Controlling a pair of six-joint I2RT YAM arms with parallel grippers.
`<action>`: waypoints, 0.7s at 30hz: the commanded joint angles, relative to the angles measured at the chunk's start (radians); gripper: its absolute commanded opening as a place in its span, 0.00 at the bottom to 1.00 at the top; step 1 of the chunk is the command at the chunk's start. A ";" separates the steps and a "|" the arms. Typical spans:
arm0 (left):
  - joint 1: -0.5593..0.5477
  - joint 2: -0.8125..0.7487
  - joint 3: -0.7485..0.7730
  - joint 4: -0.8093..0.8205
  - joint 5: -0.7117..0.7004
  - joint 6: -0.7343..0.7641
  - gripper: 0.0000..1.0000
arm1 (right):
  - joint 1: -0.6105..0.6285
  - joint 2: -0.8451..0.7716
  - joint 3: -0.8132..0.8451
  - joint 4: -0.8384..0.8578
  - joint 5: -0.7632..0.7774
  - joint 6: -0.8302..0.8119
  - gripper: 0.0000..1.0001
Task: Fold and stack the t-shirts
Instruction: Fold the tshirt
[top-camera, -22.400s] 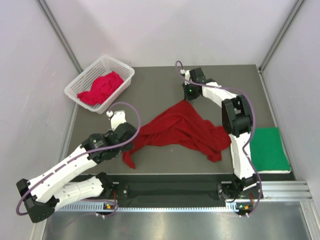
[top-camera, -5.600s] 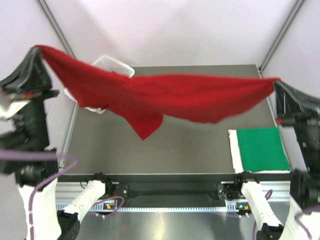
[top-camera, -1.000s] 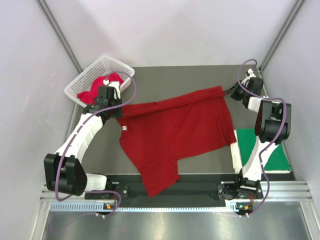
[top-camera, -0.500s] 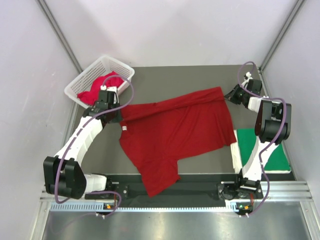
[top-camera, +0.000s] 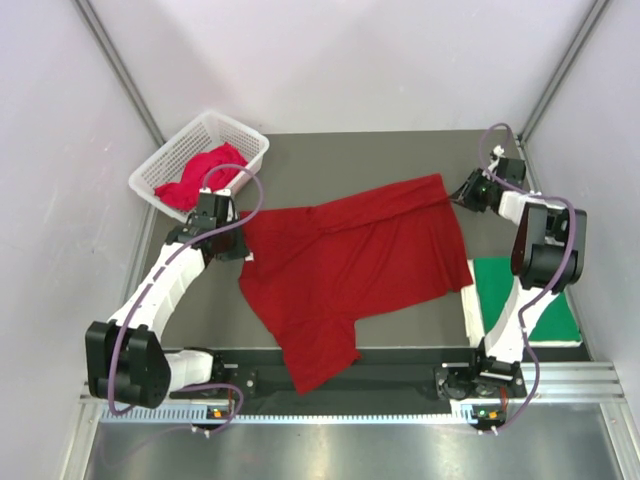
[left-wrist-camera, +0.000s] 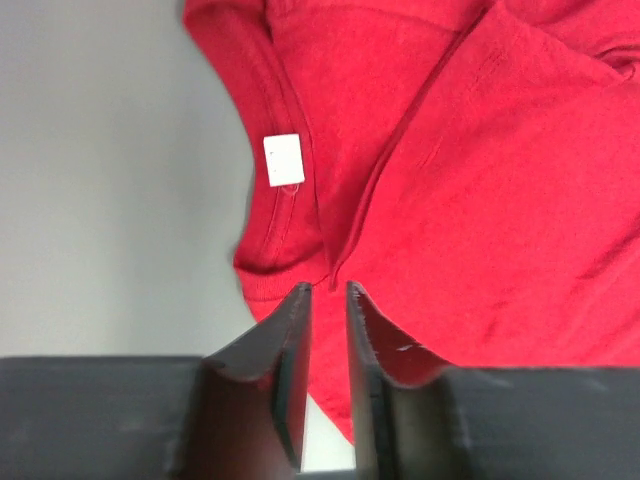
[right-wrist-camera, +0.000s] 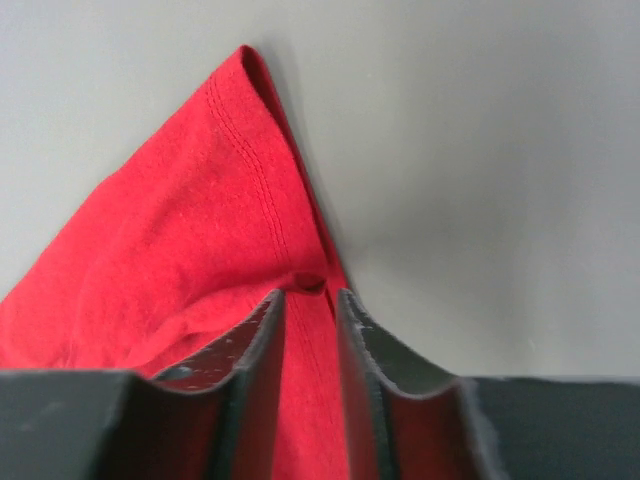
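Red t-shirt (top-camera: 350, 260) spread flat mid-frame; right fingers (right-wrist-camera: 255, 372) slightly open at its upper-right corner, left fingers (left-wrist-camera: 275, 375) narrow at collar (left-wrist-camera: 262, 215), grip unclear. Lattice basket (top-camera: 168, 150) upper left holds another red shirt (top-camera: 200, 175).

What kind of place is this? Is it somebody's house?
Probably a robot test booth, not a house: two robot arms bolted to a dark table, plain walls close around, a red t-shirt laid out near a white basket.
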 joint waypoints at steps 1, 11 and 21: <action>-0.001 -0.037 0.009 -0.017 0.012 -0.047 0.28 | -0.013 -0.105 0.057 -0.110 0.078 -0.012 0.29; -0.009 0.104 0.020 0.186 0.177 -0.127 0.28 | 0.045 -0.139 0.121 -0.404 0.245 -0.067 0.33; -0.207 0.209 -0.092 0.292 0.069 -0.223 0.26 | 0.047 -0.207 0.087 -0.623 0.375 -0.230 0.34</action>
